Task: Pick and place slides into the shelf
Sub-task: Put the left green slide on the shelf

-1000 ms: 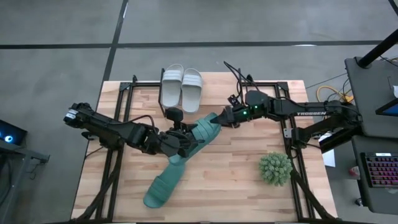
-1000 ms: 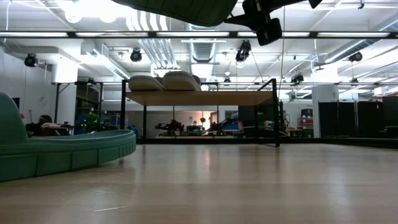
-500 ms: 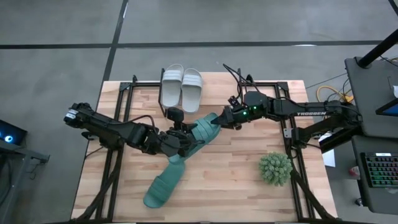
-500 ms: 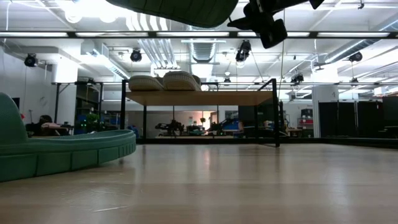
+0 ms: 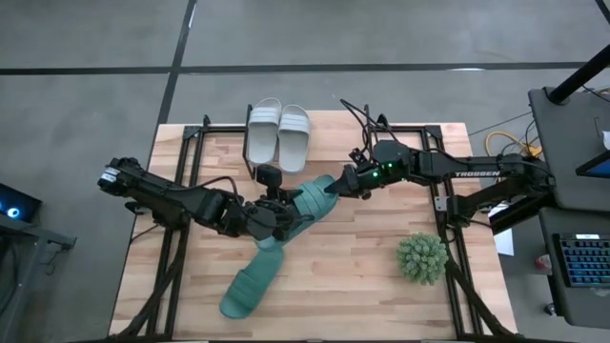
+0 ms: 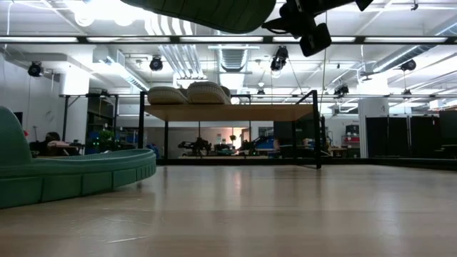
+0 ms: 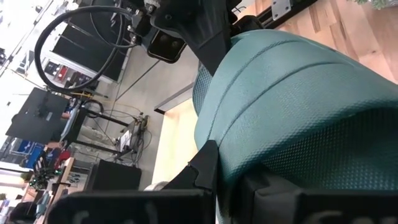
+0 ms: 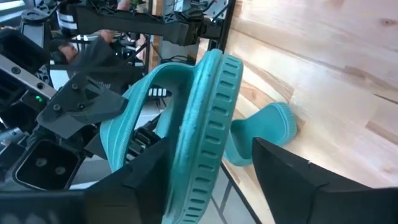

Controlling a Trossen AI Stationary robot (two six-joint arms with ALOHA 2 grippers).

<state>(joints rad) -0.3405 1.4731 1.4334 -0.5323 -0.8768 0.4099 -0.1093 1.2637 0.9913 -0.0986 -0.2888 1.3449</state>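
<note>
One teal slide (image 5: 307, 205) hangs in the air between both grippers, at the top edge of the low view (image 6: 207, 10). My left gripper (image 5: 277, 216) is shut on the edge of its strap. My right gripper (image 5: 339, 182) is open at the toe end, one finger (image 8: 155, 177) on the strap side and one finger (image 8: 289, 183) on the underside of the edge-on sole (image 8: 205, 118). The second teal slide (image 5: 252, 282) lies flat on the table. The pale grey-white pair (image 5: 278, 131) sits on top of the shelf (image 6: 228, 112). My left gripper holds the teal slide by its ribbed strap (image 7: 280, 87), coming level from the table's left. The slide itself fills the wrist view and hides where the fingers close. The slide is lifted clear and slants toward the right gripper.
A spiky green plant ball (image 5: 421, 258) stands on the table's right near part. Black frame rails (image 5: 193, 143) run along both sides of the wooden table. Bare wood (image 5: 362, 257) lies between the fallen teal slide and the plant.
</note>
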